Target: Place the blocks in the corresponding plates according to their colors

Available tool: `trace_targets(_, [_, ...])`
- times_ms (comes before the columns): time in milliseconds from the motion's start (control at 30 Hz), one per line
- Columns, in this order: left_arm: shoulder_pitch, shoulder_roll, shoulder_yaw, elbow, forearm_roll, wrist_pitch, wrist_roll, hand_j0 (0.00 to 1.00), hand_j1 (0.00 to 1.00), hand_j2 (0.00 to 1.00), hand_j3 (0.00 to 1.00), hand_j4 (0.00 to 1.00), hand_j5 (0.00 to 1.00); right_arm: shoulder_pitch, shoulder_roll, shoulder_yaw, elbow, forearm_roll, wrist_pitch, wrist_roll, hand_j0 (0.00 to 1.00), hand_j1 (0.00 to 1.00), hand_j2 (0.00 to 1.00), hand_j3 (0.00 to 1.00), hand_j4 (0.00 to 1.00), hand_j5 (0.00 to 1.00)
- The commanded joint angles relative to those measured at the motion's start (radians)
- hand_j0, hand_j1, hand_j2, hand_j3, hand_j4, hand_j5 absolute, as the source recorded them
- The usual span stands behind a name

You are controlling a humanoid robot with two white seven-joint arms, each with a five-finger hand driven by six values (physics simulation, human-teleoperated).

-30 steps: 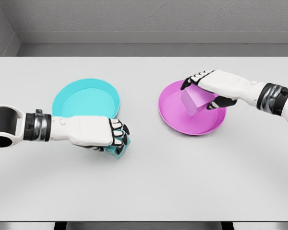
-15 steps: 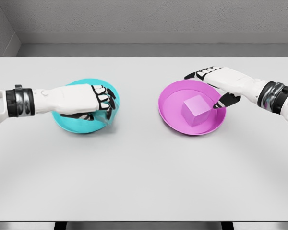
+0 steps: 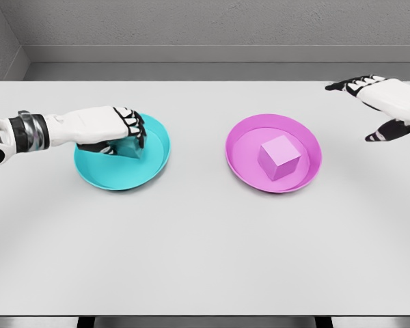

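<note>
So the left hand (image 3: 113, 128) has its fingers (image 3: 132, 125) curled down over the cyan block (image 3: 128, 147), wrapped around the top and sides so only a sliver of the block's teal face peeks out underneath. The block looks like it's sitting in, or right at, the floor of the cyan plate (image 3: 154, 164), near the plate's middle, which makes sense since that's where its color says it belongs. I can't tell for sure whether it's fully resting on the plate or just a hair above it, the hand hides the bottom edge. My guess is the grip is there just to steady it until it's down, so letting go would be the next thing needed. Over on the other side, the right hand (image 3: 386, 101) is way off near the right edge of the tabletop (image 3: 205, 260), fingers (image 3: 347, 85) spread wide and holding nothing, thumb hanging down loose. It's well apart from the pink plate (image 3: 242, 160), where the pink block (image 3: 279, 157) sits by itself, roughly centered and flat, nothing touching it. That half of the job looks done to me. The two plates are side by side with a bare gap between them, so neither arm crowds the other.
</note>
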Motion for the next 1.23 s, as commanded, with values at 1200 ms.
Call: trace_targets(1200, [0.261,0.247,0.281,-0.025,0.214,0.002,0.004,1.00,1.00,1.00,1.00,1.00,1.00,0.058,-0.001,-0.024,-0.005,0.007,-0.200,0.009,1.00,1.00,1.00,1.00,1.00,1.00])
